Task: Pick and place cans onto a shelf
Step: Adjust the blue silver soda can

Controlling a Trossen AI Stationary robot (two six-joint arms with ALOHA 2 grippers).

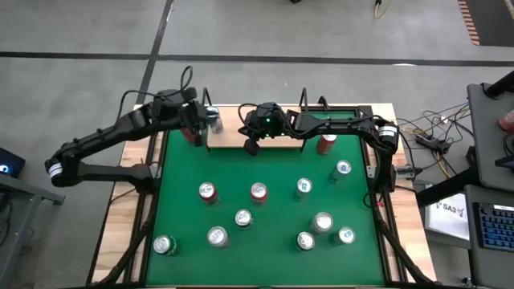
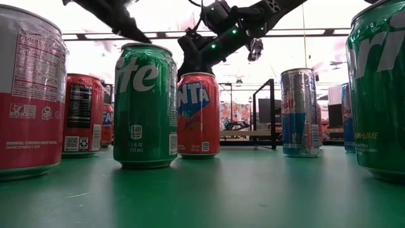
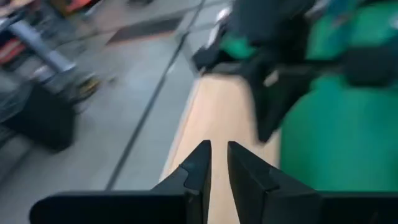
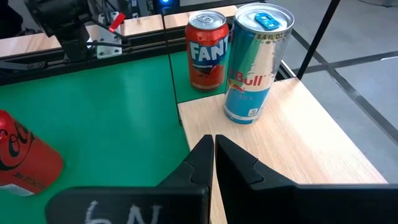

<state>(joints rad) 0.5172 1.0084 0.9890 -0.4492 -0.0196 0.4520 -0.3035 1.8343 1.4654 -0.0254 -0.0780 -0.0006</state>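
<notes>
Overhead, the shelf point(image 1: 269, 138) lies along the tabletop's point(image 1: 265, 257) 12 o'clock edge, its black uprights point(image 1: 303, 98) at the ends. Left gripper point(image 1: 195, 120) hangs at the shelf's 9 o'clock end, its jaws nearly together with only a thin slit between them and nothing held. Right gripper point(image 4: 213, 144) sits over the middle of the shelf, jaws pressed shut and empty. Just ahead of it, at the shelf's 9 o'clock end, a silver-blue can point(image 4: 254, 62) stands upright on the wood, with an orange-red can point(image 4: 206, 50) just beside it on the green. A red can point(image 1: 326, 143) stands at the shelf's 3 o'clock end; whether it is on the board or the green I cannot tell. Ten more cans are scattered upright across the green, from a red one point(image 1: 208, 192) near centre to a green one point(image 1: 165, 245) toward 7 o'clock
</notes>
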